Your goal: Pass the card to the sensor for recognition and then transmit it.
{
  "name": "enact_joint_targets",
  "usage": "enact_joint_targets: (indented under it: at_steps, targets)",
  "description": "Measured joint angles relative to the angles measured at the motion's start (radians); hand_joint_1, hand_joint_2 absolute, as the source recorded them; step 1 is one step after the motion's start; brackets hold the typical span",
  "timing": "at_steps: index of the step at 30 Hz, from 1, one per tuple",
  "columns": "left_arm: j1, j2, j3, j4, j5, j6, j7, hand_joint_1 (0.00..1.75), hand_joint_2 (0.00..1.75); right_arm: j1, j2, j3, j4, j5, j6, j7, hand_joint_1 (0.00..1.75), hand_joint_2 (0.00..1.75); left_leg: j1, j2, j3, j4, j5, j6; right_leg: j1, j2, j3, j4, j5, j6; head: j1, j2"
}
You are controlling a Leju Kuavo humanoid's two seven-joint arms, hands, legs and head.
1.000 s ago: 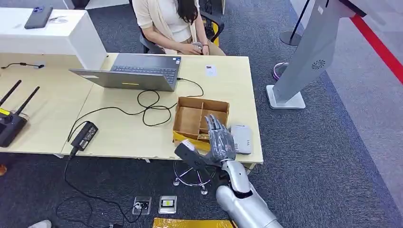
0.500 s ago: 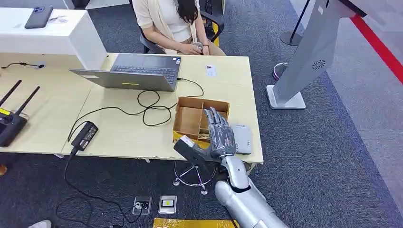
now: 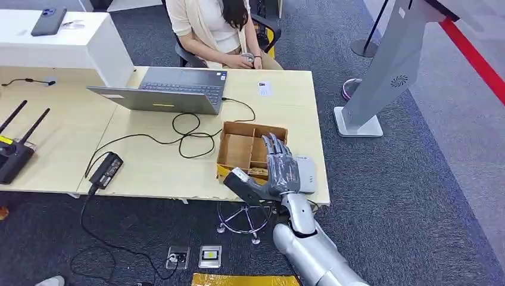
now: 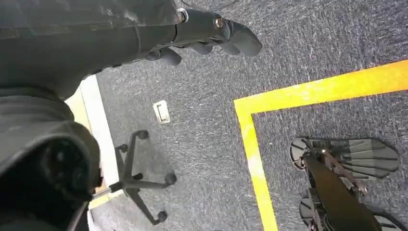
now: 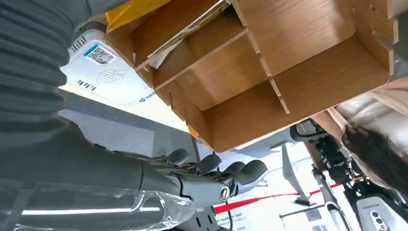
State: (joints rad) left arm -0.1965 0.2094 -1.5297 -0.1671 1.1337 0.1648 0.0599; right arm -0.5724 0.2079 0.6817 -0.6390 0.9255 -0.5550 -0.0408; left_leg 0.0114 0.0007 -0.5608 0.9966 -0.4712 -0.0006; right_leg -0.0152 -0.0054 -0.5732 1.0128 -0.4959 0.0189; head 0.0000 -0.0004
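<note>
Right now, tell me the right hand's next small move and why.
Probably lower the right hand into the near compartment of the wooden box to reach the card. The hand hovers open over the box's near right corner, holding nothing, and the card leans in that compartment beside the white sensor, not yet picked up.

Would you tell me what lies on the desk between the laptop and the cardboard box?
In the head view, a looped black cable lies on the desk between the laptop and the cardboard box.
</note>
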Motion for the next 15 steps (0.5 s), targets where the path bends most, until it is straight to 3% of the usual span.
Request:
enact_joint_targets:
  at_steps: [15]
  targets:
    - [0.000,0.000,0.000,0.000,-0.003,0.000,0.000,0.00,0.00,0.000,0.000,0.000,0.038,-0.001,0.000,0.002,0.00,1.75,0.000,0.000,0.000,0.000,0.000,0.000,0.000,0.000,0.000,0.000,0.000,0.000,0.000,0.000]
